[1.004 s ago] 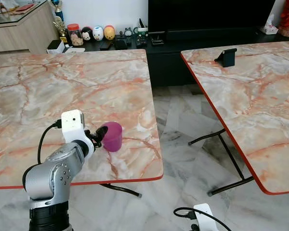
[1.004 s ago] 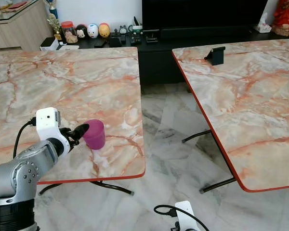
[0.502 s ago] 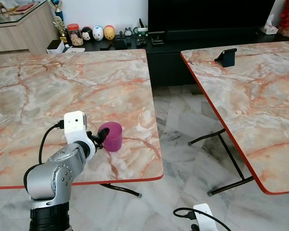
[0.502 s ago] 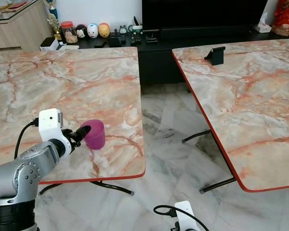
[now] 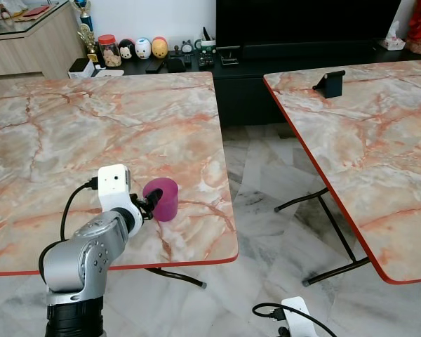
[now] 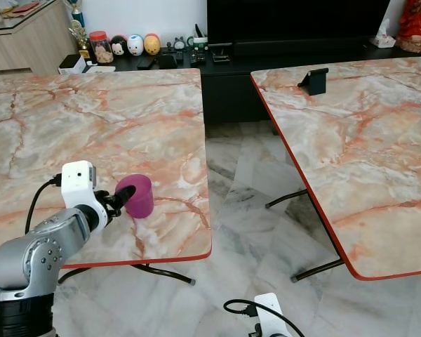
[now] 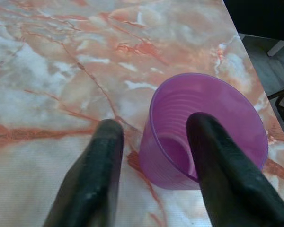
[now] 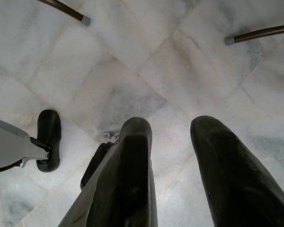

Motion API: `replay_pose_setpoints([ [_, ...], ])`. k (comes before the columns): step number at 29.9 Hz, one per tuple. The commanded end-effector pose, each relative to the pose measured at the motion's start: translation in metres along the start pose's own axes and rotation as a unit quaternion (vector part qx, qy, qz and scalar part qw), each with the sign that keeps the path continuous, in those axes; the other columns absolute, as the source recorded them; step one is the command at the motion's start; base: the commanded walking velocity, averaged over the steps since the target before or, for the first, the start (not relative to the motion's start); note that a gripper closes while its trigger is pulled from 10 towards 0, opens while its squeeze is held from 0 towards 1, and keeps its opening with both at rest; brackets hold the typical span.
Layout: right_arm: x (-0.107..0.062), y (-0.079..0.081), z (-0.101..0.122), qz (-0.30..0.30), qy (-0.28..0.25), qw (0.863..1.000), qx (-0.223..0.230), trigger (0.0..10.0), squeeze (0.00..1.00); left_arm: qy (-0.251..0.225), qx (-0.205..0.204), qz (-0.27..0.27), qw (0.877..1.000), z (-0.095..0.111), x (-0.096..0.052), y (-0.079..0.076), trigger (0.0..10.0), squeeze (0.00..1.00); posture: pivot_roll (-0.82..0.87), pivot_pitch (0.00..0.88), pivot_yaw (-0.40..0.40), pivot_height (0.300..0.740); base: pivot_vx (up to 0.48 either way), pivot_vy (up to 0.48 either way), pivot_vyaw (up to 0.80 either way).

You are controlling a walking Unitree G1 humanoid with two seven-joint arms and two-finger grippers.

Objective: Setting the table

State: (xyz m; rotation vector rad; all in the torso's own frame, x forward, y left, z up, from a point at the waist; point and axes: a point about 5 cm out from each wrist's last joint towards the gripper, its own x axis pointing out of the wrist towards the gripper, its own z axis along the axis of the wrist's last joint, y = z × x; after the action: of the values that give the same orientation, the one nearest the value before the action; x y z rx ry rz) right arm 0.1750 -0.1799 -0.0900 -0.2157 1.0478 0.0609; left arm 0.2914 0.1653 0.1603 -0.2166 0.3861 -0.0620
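Purple translucent plastic cup [image 7: 203, 137], ribbed and tapered, stood upright near the marble-patterned table's [image 5: 91, 126] front edge. Left gripper [image 7: 154, 137] straddled its rim, fingers spread, one finger [image 7: 217, 156] inside, one outside. Right gripper [image 8: 173, 137] hung parted over tiled floor [image 8: 132, 56].

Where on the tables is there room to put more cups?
Lots. On the left table, everything behind and left of the purple cup is bare marble. The right table is bare too, except a small black stand at its far edge. The only crowded spot is around the cup, where the left gripper straddles its wall.
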Motion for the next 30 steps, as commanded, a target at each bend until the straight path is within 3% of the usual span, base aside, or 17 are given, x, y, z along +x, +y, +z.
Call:
replay_pose_setpoints([
  [1,0.0000,0.0009,-0.0011,0.002,0.004,1.000,-0.002,10.0,0.00,0.009,0.004,0.015,1.000,-0.0046,0.0006,0.0042,2.9,0.00,-0.01,0.000,0.044,0.707,0.000,0.000,0.00],
  [7,0.0000,0.0008,-0.0010,0.003,0.004,1.000,-0.005,10.0,0.00,0.006,0.013,0.014,1.000,-0.0044,0.0013,0.0036,2.5,0.00,-0.01,0.000,0.045,0.707,0.000,0.000,0.00],
  [8,0.0000,0.0008,-0.0010,0.003,0.004,1.000,-0.007,10.0,0.00,0.006,0.013,0.014,1.000,-0.0045,0.0013,0.0036,1.3,0.00,-0.01,0.000,0.045,0.707,0.000,0.000,0.00],
  [9,0.0000,0.0008,-0.0011,0.003,0.004,1.000,-0.008,10.0,0.00,0.006,0.013,0.013,1.000,-0.0046,0.0013,0.0036,1.2,0.00,-0.01,0.000,0.044,0.707,0.000,0.000,0.00],
  [16,0.0000,0.0011,-0.0012,0.004,0.005,1.000,-0.010,10.0,0.00,0.008,0.016,0.011,1.000,-0.0044,0.0011,0.0039,1.3,0.00,-0.01,0.000,0.044,0.707,0.000,0.000,0.00],
  [18,-0.0001,0.0013,-0.0014,0.005,0.005,1.000,-0.011,10.0,0.00,0.009,0.018,0.010,1.000,-0.0046,0.0009,0.0041,0.7,0.00,-0.01,0.000,0.045,0.707,0.000,0.000,0.00],
  [19,-0.0001,0.0015,-0.0015,0.005,0.005,1.000,-0.011,10.0,0.00,0.010,0.021,0.009,1.000,-0.0045,0.0006,0.0042,0.0,0.00,-0.01,0.000,0.047,0.707,0.000,0.000,0.00],
  [30,-0.0002,0.0022,-0.0025,0.006,0.005,1.000,-0.014,10.0,0.00,0.006,0.035,0.005,0.999,-0.0024,-0.0002,0.0051,0.0,0.00,-0.01,0.000,0.046,0.707,0.000,0.000,0.00],
])
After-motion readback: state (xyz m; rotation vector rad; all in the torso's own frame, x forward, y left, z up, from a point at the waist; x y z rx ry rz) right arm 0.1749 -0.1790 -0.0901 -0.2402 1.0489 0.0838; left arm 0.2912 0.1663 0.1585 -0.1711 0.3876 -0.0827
